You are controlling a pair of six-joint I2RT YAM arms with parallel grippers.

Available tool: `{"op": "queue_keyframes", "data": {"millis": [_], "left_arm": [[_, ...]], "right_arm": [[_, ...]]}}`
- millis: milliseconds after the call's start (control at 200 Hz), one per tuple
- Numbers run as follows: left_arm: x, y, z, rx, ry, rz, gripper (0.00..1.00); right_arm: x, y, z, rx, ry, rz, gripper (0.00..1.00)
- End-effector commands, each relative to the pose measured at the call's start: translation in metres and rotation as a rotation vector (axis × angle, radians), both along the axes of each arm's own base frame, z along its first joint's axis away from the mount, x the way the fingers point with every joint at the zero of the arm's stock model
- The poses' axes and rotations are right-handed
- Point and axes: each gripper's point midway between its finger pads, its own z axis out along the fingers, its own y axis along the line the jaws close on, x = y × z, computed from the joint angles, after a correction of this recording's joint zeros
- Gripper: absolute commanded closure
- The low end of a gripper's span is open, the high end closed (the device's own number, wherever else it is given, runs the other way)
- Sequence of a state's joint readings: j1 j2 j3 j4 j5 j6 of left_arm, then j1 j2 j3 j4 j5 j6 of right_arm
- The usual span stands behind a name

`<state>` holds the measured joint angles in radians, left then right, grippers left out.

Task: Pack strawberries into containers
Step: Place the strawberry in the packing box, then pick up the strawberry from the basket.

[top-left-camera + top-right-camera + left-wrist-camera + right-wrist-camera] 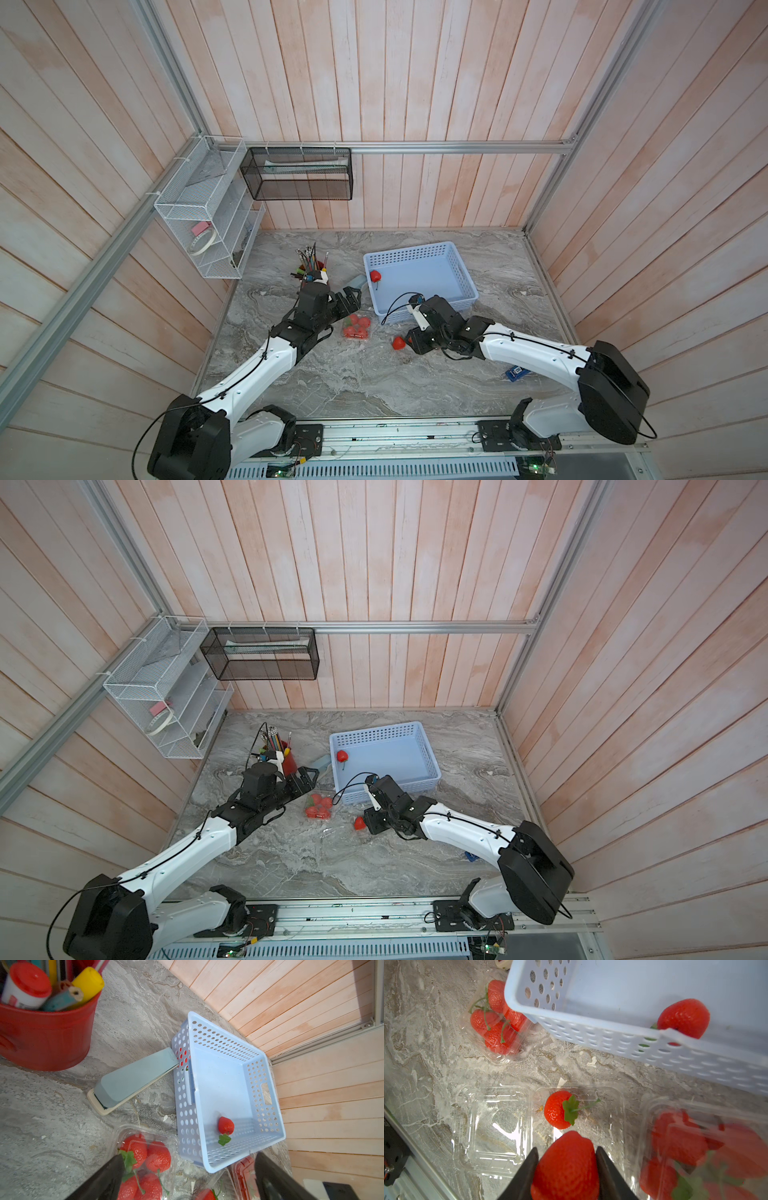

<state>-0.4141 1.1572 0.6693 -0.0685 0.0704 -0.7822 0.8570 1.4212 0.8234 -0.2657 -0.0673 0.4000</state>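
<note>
Your right gripper [409,341] reads poorly in both top views. Its fingers are buried under the wrist, and only the red tip of the held berry [399,343] pokes out above the marble table [332,386]. Your left gripper [353,296] hangs just beside the filled container [356,326], near the blue basket [409,249]. Two berries lie inside the basket, each near a wall. The clear plastic under the right gripper is almost impossible to make out from up there.

From the left wrist you see the left gripper [189,1156] with its jaws wide apart and nothing between them. One black finger covers part of the filled container [145,1163]. The other hides much of a second packed container [245,1169], so its berries cannot be counted. The stapler [133,1078] ends right at the basket's wall, and the red cup [45,1039] is cut off at the frame edge.

From the right wrist you see the right gripper [566,1167] clamped on the held berry [566,1165], whose cap end is out of frame. It hovers over the open clamshell [490,1130]: one half is bare and a loose berry [560,1109] lies in the other. The second packed container [695,1147] is blurred and cropped. The basket's corner hides part of the filled container [498,1022].
</note>
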Motion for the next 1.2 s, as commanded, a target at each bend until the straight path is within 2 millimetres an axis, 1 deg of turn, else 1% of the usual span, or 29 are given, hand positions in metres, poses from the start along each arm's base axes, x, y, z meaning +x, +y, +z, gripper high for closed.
{"op": "queue_keyframes", "data": {"millis": [0,75,175,270,310,365,465,550,610,680,740,900,1055,1195], "left_arm": [[0.001,0.004,-0.004,0.013,0.007,0.013,0.00],[0.002,0.003,-0.005,0.018,0.006,0.011,0.01],[0.003,0.002,-0.006,0.023,0.006,0.007,0.01],[0.005,0.001,-0.008,0.026,0.008,0.004,0.00],[0.005,0.001,-0.009,0.028,0.009,0.002,0.00],[0.006,0.000,-0.009,0.030,0.008,-0.001,0.00],[0.007,0.000,-0.011,0.033,0.007,-0.002,0.00],[0.008,0.000,-0.013,0.034,0.007,-0.003,0.00],[0.009,-0.002,-0.015,0.033,0.010,-0.009,0.01],[0.010,-0.004,-0.018,0.032,0.018,-0.018,0.01],[0.011,-0.007,-0.020,0.030,0.022,-0.031,0.00],[0.015,-0.015,-0.025,0.031,0.033,-0.058,0.01],[0.017,-0.023,-0.024,0.042,0.025,-0.080,0.01],[0.017,-0.024,-0.022,0.041,0.017,-0.086,0.01]], "right_arm": [[-0.001,0.006,-0.007,0.009,0.011,0.005,0.49],[-0.001,0.006,-0.013,-0.007,0.022,0.005,0.44],[0.000,0.005,-0.019,-0.024,0.032,0.002,0.41],[0.004,0.006,-0.014,-0.028,0.016,-0.004,0.41],[0.009,0.005,-0.009,-0.034,-0.002,-0.015,0.41],[0.018,0.005,0.005,-0.040,-0.042,-0.030,0.41],[0.045,0.001,0.037,-0.045,-0.136,-0.086,0.43],[0.069,-0.005,0.059,-0.029,-0.188,-0.129,0.43],[0.086,-0.010,0.070,-0.020,-0.206,-0.155,0.43],[0.104,-0.016,0.073,-0.022,-0.192,-0.175,0.43],[0.116,-0.021,0.070,-0.044,-0.164,-0.176,0.43],[0.138,-0.030,0.041,-0.129,-0.043,-0.173,0.41],[0.142,-0.026,0.006,-0.172,0.105,-0.146,0.41],[0.143,-0.023,-0.015,-0.185,0.170,-0.146,0.40]]}}
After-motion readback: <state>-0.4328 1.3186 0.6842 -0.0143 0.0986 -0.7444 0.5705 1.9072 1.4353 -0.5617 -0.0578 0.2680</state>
